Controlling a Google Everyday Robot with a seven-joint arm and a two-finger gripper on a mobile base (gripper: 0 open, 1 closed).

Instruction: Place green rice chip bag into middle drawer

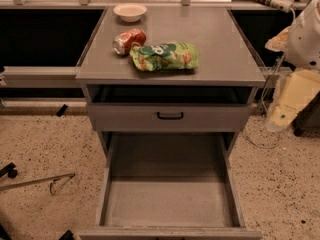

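The green rice chip bag (165,56) lies flat on the grey cabinet top (220,44), near its front edge, with a soda can touching it. The middle drawer (170,204) is pulled out wide below, a deep grey tray with a bare floor. My gripper is in view. Its white and cream parts show at the right edge, beside the cabinet and well away from the bag.
A red-orange soda can (129,40) lies on its side touching the bag's upper left. A white bowl (130,12) stands at the back of the top. A shut drawer front with a black handle (170,116) sits above the open drawer. Cables lie at the right.
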